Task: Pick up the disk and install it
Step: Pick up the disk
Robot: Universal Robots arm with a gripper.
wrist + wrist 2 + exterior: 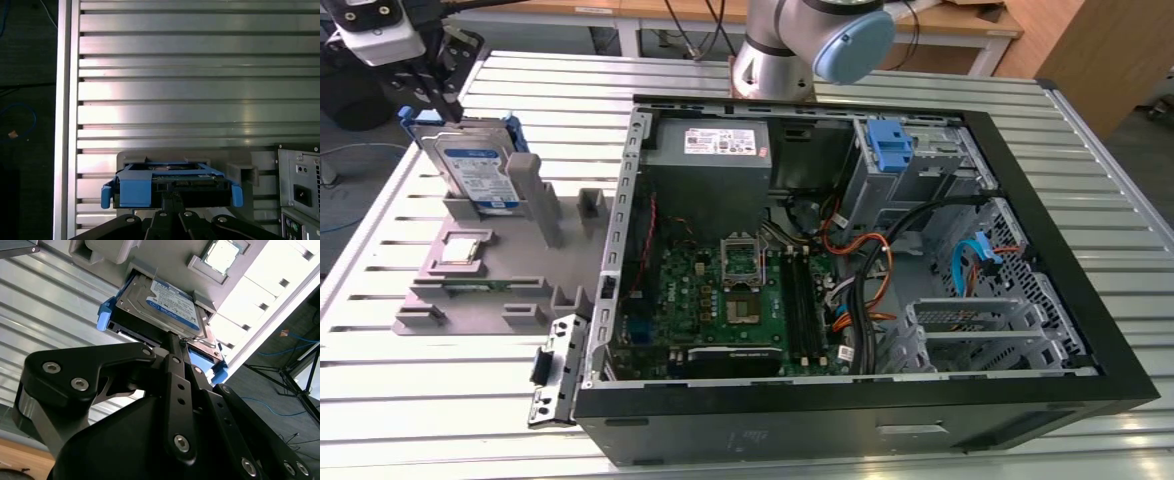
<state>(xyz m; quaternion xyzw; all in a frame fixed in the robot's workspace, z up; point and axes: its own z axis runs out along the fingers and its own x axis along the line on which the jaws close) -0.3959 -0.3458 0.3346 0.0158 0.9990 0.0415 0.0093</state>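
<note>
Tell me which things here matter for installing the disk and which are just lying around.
For the job: disk, standing upright in the grey holder; gripper at its top edge; open computer case, probably.
Not needed: square chip on the holder; grey power-supply box and blue latch inside the case.

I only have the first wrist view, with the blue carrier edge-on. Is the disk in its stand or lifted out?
Observer: In the exterior view the disk stands upright in the grey stand, gripper at its top edge.
Operator: Is the case open?
Observer: Yes, the case lies open side up, at the exterior view's right of the stand.
Operator: Which way does the label face?
Observer: In the second wrist view the label faces the camera.
</note>
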